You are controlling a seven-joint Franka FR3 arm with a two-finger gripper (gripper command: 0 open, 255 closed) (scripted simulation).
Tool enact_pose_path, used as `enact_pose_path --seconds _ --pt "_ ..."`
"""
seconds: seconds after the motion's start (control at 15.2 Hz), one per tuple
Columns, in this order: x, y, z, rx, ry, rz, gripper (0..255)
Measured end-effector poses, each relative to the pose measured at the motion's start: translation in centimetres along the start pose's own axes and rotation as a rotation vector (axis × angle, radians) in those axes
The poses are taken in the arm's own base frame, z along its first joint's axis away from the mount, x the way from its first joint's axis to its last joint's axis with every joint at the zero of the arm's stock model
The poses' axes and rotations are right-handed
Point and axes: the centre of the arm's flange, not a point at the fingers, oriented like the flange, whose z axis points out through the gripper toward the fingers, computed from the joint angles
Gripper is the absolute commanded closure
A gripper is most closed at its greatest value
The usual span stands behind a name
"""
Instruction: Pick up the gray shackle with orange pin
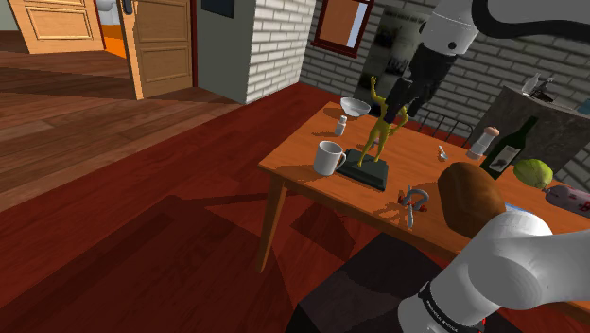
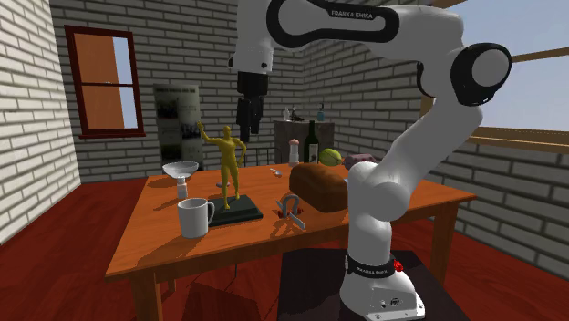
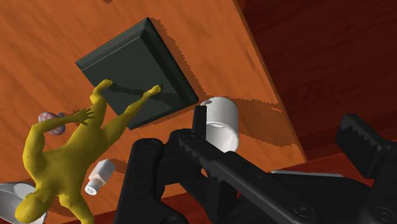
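The grey shackle (image 1: 413,203) with its orange pin lies on the wooden table (image 1: 303,163) near the edge closest to the stand, just beside a brown bread loaf (image 1: 470,197). The second exterior view has the shackle (image 2: 290,212) in front of the loaf (image 2: 317,185). My gripper (image 1: 402,109) hangs high over the table, above a yellow figurine (image 1: 378,132), well away from the shackle. From the wrist, the gripper (image 3: 273,121) is open, its black fingers (image 3: 210,159) apart with nothing between them.
The figurine stands on a dark slab (image 3: 137,73), with a white mug (image 1: 329,157) next to it by the table edge. A bowl (image 1: 355,106), a shaker (image 1: 340,124), a dark bottle (image 1: 506,147) and a green fruit (image 1: 532,172) stand further back.
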Motion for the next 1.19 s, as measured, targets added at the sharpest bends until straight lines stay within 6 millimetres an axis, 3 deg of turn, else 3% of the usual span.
enact_pose_path --seconds 0.2,0.33,1.19 --pt "-0.3 0.8 1.2 0.003 -0.005 -0.011 0" --pt "-1.6 2.5 2.6 0.008 -0.012 -0.027 0" --pt "-8.6 11.8 15.0 0.041 -0.063 -0.151 0"
